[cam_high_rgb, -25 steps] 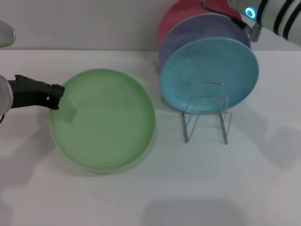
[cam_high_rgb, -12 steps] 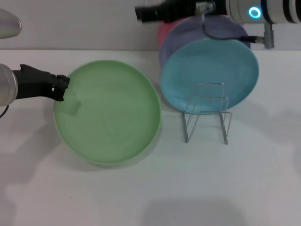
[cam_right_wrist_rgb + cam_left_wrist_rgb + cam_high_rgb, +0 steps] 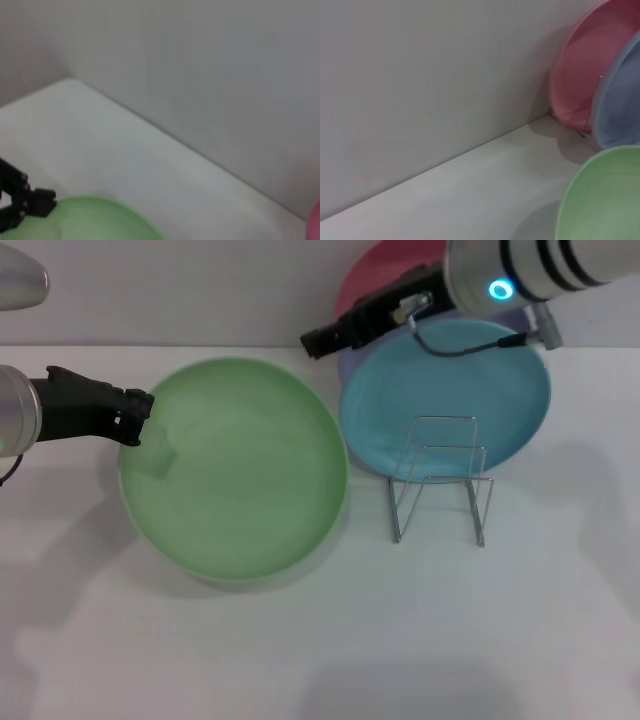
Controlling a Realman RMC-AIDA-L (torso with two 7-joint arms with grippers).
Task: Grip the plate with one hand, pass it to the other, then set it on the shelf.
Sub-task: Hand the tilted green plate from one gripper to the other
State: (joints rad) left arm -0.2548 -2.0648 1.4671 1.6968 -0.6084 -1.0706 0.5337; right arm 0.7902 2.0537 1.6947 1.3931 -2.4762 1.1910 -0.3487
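The right tool has swung down toward the plate's one o'clock rim, opening unclear, while the left tool pinches nine o'clock, raised for handover.

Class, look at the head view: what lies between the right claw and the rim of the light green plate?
Only bare white tabletop. The right claw hangs just off the round light green matte plate, with nothing between them in the head view.

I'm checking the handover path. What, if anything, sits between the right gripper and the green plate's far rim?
Nothing visible does. The right gripper hangs just past the far rim of the light green plate, with only bare table between them. The left gripper is shut on the plate's left rim. The turquoise plate stands off to the right.
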